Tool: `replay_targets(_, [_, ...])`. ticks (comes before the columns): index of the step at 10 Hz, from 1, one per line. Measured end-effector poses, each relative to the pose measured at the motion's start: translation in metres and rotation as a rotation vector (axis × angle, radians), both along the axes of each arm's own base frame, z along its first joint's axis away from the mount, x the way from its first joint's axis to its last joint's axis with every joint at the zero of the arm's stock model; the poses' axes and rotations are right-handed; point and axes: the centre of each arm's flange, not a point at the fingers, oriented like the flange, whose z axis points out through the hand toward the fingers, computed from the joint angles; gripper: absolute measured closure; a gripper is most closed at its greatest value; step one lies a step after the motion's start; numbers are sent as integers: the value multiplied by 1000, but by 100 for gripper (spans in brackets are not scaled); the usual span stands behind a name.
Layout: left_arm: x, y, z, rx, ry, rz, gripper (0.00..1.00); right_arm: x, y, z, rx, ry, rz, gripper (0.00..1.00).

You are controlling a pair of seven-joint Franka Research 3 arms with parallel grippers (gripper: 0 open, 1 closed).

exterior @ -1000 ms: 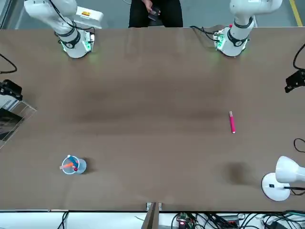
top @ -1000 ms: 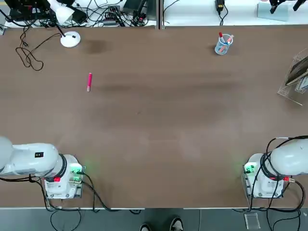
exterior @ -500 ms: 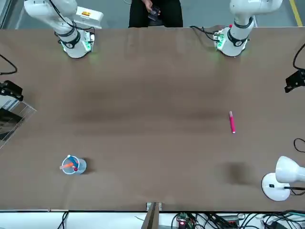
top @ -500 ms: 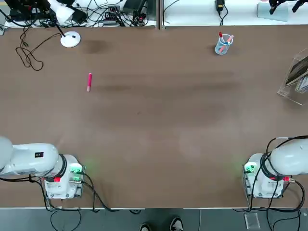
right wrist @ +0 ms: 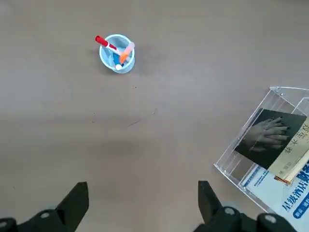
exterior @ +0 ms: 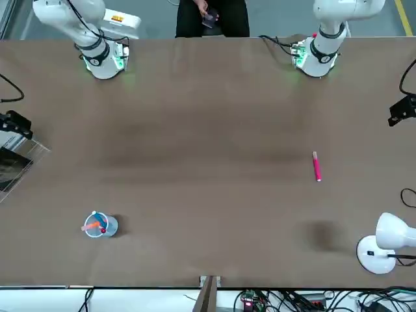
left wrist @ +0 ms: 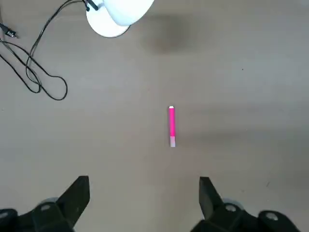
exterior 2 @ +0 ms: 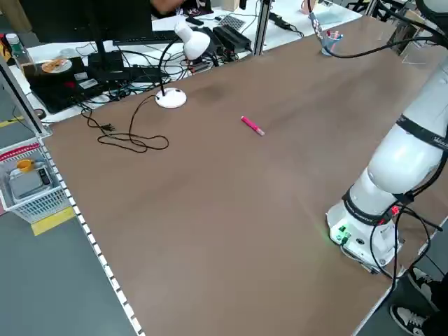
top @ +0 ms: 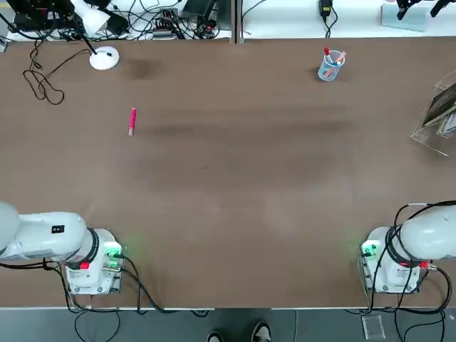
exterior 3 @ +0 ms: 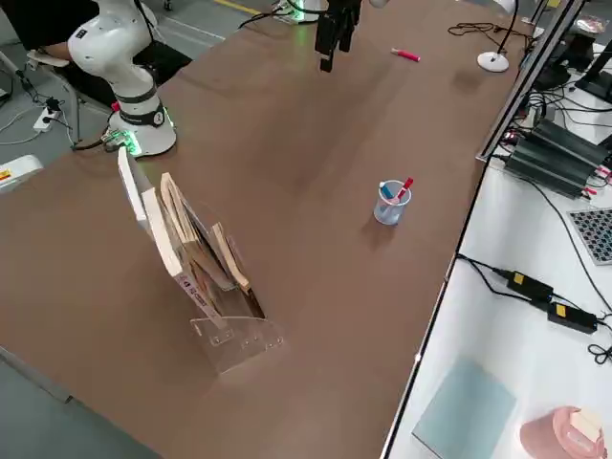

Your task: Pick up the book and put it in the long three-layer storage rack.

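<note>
Clear acrylic, the long three-layer storage rack (right wrist: 270,145) sits at the bench (top: 235,185) edge on my right, half cut off in the top view. I see the book (right wrist: 270,133) already leaning in it, dark cover up, its long axis slanting with the tier; other booklets hide its lower part. My right pincer (right wrist: 142,203) hangs above bare bench, fingers spread, holding nothing. My left pincer (left wrist: 144,198) hovers likewise released, near a pink marker (left wrist: 171,125).
</note>
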Motion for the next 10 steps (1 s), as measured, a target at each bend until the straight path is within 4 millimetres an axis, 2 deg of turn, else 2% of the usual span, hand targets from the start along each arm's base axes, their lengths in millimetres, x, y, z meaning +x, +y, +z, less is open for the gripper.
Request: replay_targets(10, [0,0,0,0,0,0,0,2,9,2,3,-26,15,0])
